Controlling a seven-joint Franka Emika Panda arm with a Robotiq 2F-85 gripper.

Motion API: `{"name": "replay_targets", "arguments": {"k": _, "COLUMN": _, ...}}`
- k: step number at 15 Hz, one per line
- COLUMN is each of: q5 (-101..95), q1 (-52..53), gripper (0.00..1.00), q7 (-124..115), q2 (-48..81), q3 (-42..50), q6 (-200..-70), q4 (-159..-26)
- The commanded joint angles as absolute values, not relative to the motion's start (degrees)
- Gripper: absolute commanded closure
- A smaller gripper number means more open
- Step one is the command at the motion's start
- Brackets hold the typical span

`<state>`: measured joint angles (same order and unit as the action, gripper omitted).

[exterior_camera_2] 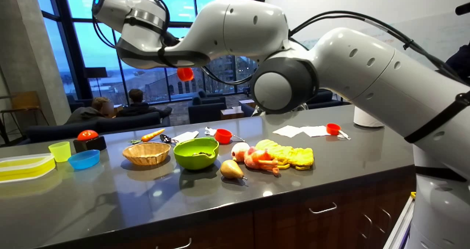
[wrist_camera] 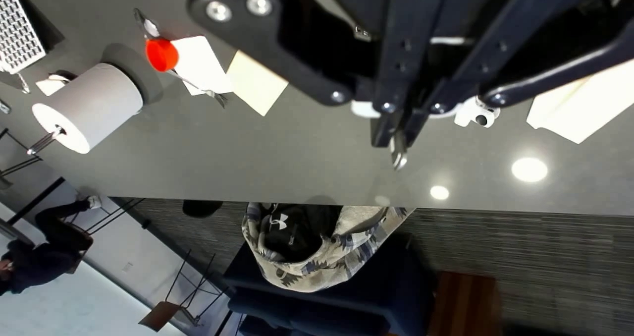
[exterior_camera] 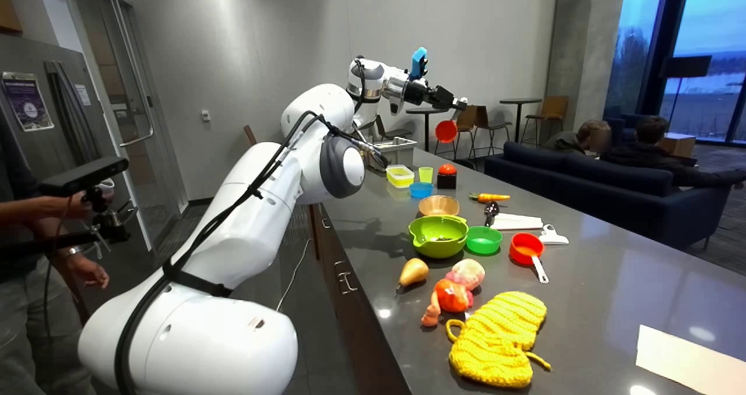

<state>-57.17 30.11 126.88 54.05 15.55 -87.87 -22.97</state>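
Note:
My gripper is shut on the handle of a red measuring cup. The cup hangs below the fingertips, well above the grey counter. In the wrist view the gripper comes in from the top, its fingertips nearly together with the silver handle end sticking out between them. The cup's bowl is hidden there. In an exterior view the red cup shows below the arm, which hides the gripper. Beneath and around are a light green cup, a blue bowl and a red button on a black box.
The counter also bears a basket, a green bowl, a pear, a carrot, a yellow knitted piece and another red measuring cup. A paper towel roll stands there. A sofa stands beyond.

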Motion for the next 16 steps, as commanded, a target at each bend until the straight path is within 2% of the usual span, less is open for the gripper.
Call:
{"name": "replay_targets", "arguments": {"k": 1, "q5": -57.4, "q1": 30.0, "gripper": 0.99, "q7": 131.8, "q2": 54.2, "q3": 13.7, "q6": -86.7, "q4": -21.8}}
{"name": "replay_targets", "arguments": {"k": 9, "q5": -64.2, "q1": 33.9, "gripper": 0.99, "q7": 152.9, "q2": 44.5, "q3": 15.3, "q6": -82.3, "q4": -24.9}}
{"name": "replay_targets", "arguments": {"k": 10, "q5": -66.6, "q1": 35.2, "gripper": 0.99, "q7": 150.0, "q2": 39.7, "q3": 12.8, "q6": -83.2, "q4": -32.6}}
{"name": "replay_targets", "arguments": {"k": 13, "q5": -71.0, "q1": 35.9, "gripper": 0.99, "q7": 150.0, "q2": 33.4, "q3": 7.3, "q6": -80.6, "q4": -38.2}}
{"name": "replay_targets", "arguments": {"k": 16, "q5": -77.6, "q1": 34.6, "gripper": 0.99, "q7": 149.9, "q2": 29.1, "q3": -2.3, "q6": -73.1, "q4": -45.5}}
